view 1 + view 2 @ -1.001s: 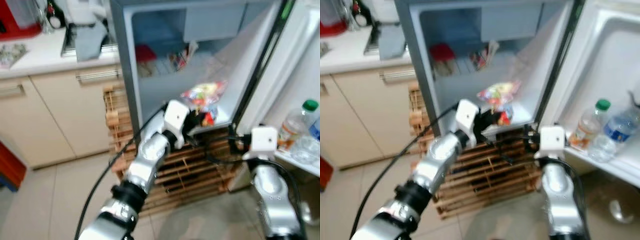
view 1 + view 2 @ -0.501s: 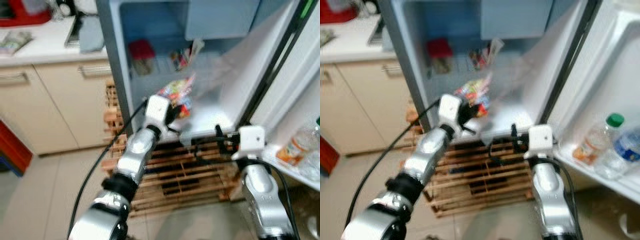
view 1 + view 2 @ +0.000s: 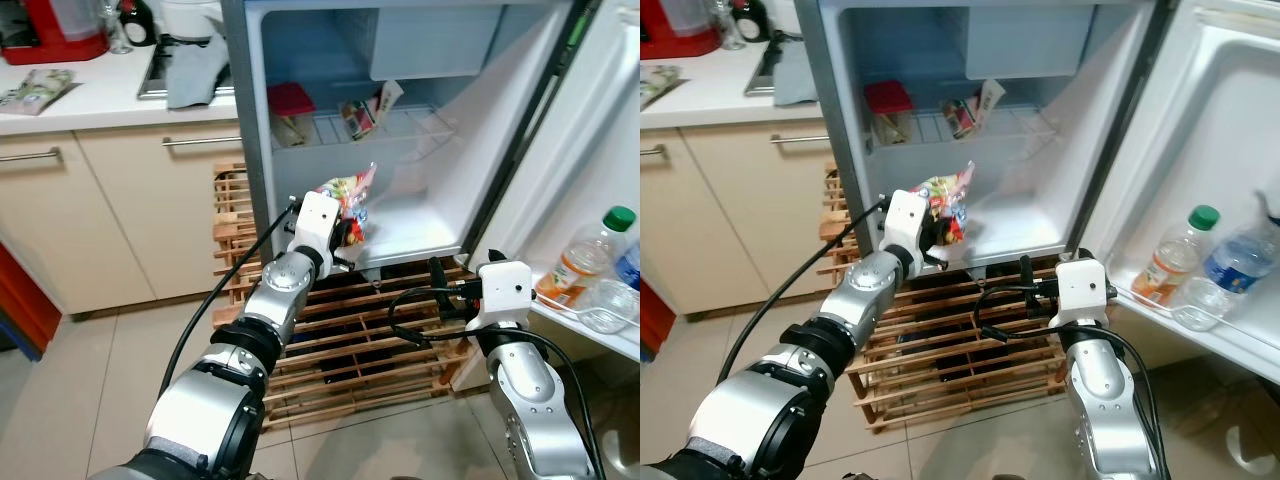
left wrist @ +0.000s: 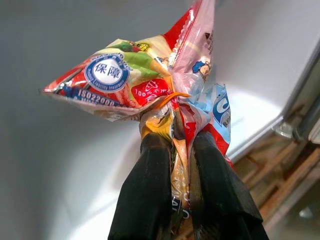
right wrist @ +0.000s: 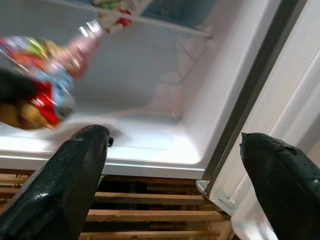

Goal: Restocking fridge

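Since the earlier frames the left arm has carried the crinkled, many-coloured plastic snack bag from mid-shelf toward the left front corner of the small open white fridge, and the head camera has steadied.

From the left eye view, the left gripper pinches the bag's lower end, holding it upright just above the lower shelf. Behind it, a wire shelf carries a red box and some small packets, too small to tell apart. A slatted wooden rack stands under the fridge. Beige cabinets and a white counter lie to the left.

From the right eye view, the right gripper hovers below the fridge's front lip, before the rack. The open door holds a green-capped bottle and a blue-labelled clear bottle, cut off by the frame edge.

The left wrist view shows both black fingers clamped on the bag's gathered neck.

The right wrist view shows its two fingers spread wide, holding nothing; the bag appears blurred there.
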You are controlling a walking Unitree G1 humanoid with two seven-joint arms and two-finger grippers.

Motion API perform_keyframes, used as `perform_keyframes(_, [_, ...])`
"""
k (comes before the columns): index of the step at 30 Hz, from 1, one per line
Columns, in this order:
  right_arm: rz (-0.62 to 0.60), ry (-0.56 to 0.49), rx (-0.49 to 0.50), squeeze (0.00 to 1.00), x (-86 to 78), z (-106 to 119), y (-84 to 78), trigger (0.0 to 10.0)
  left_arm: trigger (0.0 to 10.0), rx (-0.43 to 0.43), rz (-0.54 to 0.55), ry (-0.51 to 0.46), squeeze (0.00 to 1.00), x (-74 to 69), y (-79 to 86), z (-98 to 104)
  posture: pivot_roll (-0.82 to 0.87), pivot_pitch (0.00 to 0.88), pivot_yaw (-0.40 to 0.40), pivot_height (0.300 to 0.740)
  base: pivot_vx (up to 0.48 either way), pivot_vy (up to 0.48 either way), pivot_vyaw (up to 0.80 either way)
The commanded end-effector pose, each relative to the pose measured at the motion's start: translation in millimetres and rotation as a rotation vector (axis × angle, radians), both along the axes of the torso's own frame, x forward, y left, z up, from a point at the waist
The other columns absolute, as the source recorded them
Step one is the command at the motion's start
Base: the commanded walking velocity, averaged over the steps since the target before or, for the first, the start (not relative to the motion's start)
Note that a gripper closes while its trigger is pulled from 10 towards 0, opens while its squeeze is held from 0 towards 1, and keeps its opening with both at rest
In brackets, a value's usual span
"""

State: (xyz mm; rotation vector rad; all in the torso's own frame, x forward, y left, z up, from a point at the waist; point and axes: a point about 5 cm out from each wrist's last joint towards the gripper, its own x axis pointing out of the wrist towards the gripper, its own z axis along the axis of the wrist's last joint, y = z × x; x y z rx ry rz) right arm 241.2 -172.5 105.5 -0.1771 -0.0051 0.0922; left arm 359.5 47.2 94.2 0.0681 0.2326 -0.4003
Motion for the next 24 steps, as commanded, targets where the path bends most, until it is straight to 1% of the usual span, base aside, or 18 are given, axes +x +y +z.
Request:
perform_keyframes(1, [0.034, -0.025, -0.019, 0.00, -0.8, 11.2, 4.3, 10.0, 10.0, -0.001, 0.038, -0.036, 0.00, 8.3, 4.3, 12.0, -0.32, 0.019, -0.002, 0.740, 0.000, 0.000, 0.00])
perform_keyframes(5, [0.063, -0.022, -0.026, 0.00, -12.7, 20.3, 6.4, 10.0, 10.0, 0.004, 0.102, -0.031, 0.00, 12.9, 16.4, 13.1, -0.36, 0.078, -0.024, 0.740, 0.000, 0.000, 0.00])
perform_keyframes(7, [0.062, -0.016, -0.026, 0.00, -21.8, 24.1, 4.3, 10.0, 10.0, 0.006, 0.124, -0.040, 0.00, 14.8, 20.7, 15.0, -0.38, 0.111, -0.038, 0.740, 0.000, 0.000, 0.00])
perform_keyframes(9, [0.059, 0.001, -0.028, 0.00, -27.7, 25.3, 2.9, 10.0, 10.0, 0.016, 0.150, -0.057, 0.00, 18.8, 28.7, 19.7, -0.40, 0.137, -0.048, 0.740, 0.000, 0.000, 0.00])
perform_keyframes(11, [0.056, 0.022, -0.031, 0.00, -37.5, 27.5, 1.8, 10.0, 10.0, 0.036, 0.177, -0.077, 0.00, 21.8, 37.2, 23.1, -0.42, 0.160, -0.059, 0.740, 0.000, 0.000, 0.00])
perform_keyframes(13, [0.055, 0.041, -0.031, 0.00, -43.5, 28.1, 1.6, 10.0, 10.0, 0.084, 0.208, -0.099, 0.00, 24.3, 47.8, 25.4, -0.43, 0.172, -0.064, 0.740, 0.000, 0.000, 0.00])
perform_keyframes(14, [0.056, 0.057, -0.031, 0.00, -47.0, 27.6, 1.8, 10.0, 10.0, 0.120, 0.247, -0.115, 0.00, 26.4, 59.0, 27.3, -0.44, 0.180, -0.070, 0.740, 0.000, 0.000, 0.00])
perform_keyframes(15, [0.056, 0.057, -0.031, 0.00, -47.0, 27.6, 1.8, 10.0, 10.0, 0.120, 0.247, -0.115, 0.00, 26.4, 59.0, 27.3, -0.44, 0.180, -0.070, 0.740, 0.000, 0.000, 0.00])
perform_keyframes(19, [0.059, 0.086, -0.031, 0.00, -54.9, 28.5, 2.4, 10.0, 10.0, 0.233, 0.334, -0.176, 0.00, 31.1, 82.3, 35.8, -0.45, 0.203, -0.085, 0.740, 0.000, 0.000, 0.00])
perform_keyframes(21, [0.061, 0.096, -0.032, 0.00, -57.6, 29.3, 2.7, 10.0, 10.0, 0.273, 0.376, -0.198, 0.00, 33.9, 92.3, 42.0, -0.46, 0.211, -0.091, 0.740, 0.000, 0.000, 0.00])
perform_keyframes(22, [0.062, 0.099, -0.033, 0.00, -59.4, 30.1, 2.5, 10.0, 10.0, 0.276, 0.391, -0.202, 0.51, 34.9, 95.6, 44.3, -0.47, 0.212, -0.093, 0.740, 0.000, 0.000, 0.00])
perform_keyframes(23, [0.062, 0.104, -0.033, 0.00, -61.2, 31.1, 2.3, 10.0, 10.0, 0.263, 0.414, -0.202, 0.51, 36.1, 99.4, 46.9, -0.47, 0.215, -0.095, 0.740, 0.000, 0.000, 0.00])
perform_keyframes(24, [0.062, 0.104, -0.033, 0.00, -61.2, 31.1, 2.3, 10.0, 10.0, 0.263, 0.414, -0.202, 0.51, 36.1, 99.4, 46.9, -0.47, 0.215, -0.095, 0.740, 0.000, 0.000, 0.00])
